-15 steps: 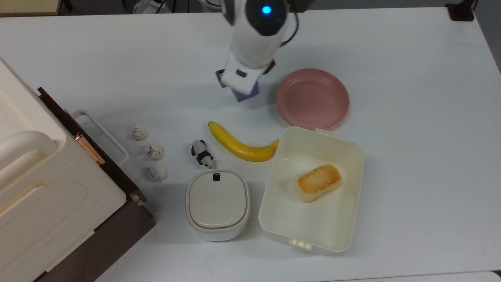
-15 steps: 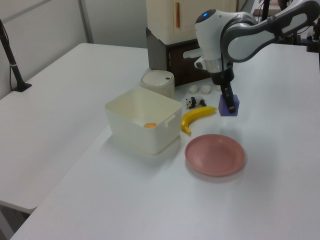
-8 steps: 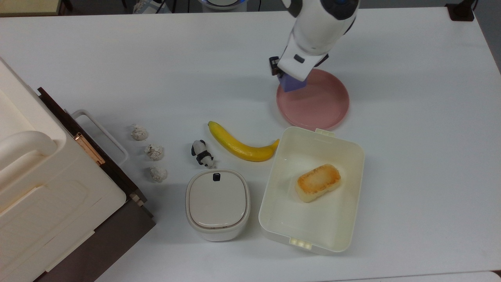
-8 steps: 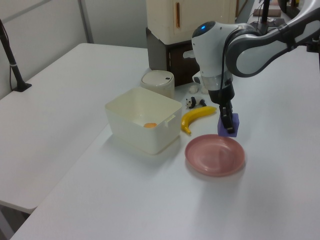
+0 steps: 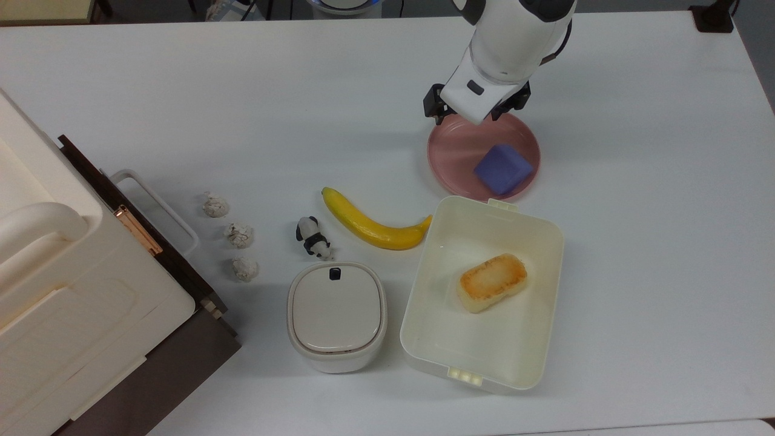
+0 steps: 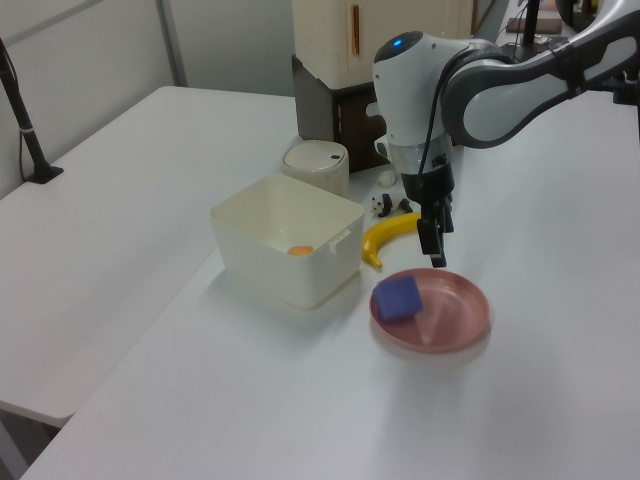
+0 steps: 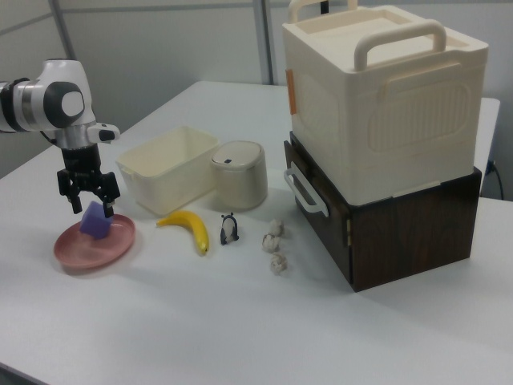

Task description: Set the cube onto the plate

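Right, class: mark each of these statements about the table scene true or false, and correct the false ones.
1. The cube lies on the pink plate. True.
2. The tool is shut on the cube. False: it is open and apart from the cube.
3. The banana lies inside the cream container. False: it lies on the table beside the container; a toasted bread piece is inside.
4. A panda figure stands near the banana. True.
5. The round lidded pot sits on the plate. False: it stands on the table, away from the plate.
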`<state>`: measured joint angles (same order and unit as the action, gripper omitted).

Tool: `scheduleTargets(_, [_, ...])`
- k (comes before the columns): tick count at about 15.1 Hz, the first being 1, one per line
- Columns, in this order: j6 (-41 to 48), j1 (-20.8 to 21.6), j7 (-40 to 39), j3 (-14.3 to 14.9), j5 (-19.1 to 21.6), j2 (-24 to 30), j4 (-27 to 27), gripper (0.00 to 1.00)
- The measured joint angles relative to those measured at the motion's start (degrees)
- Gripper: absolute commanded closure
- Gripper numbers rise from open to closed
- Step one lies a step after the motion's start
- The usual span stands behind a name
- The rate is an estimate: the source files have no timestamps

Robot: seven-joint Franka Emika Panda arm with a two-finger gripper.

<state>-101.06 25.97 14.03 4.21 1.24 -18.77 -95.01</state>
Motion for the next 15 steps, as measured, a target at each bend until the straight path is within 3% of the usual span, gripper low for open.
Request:
scheduleTargets(6, [2.9,-2.4,-1.6,1.1,0.0,1.3,1.6,0.0])
scheduleTargets(8, [5.1,-6.1,-4.6,1.3,-0.1,4.0,2.3,0.0])
scheduleTargets(13, [7.0,-19.9,-14.0,1.9,-0.1,11.2,2.5,0.0])
scheduleTargets(15, [7.0,-22.4,-15.1,1.9,-0.1,11.4,2.5,0.0])
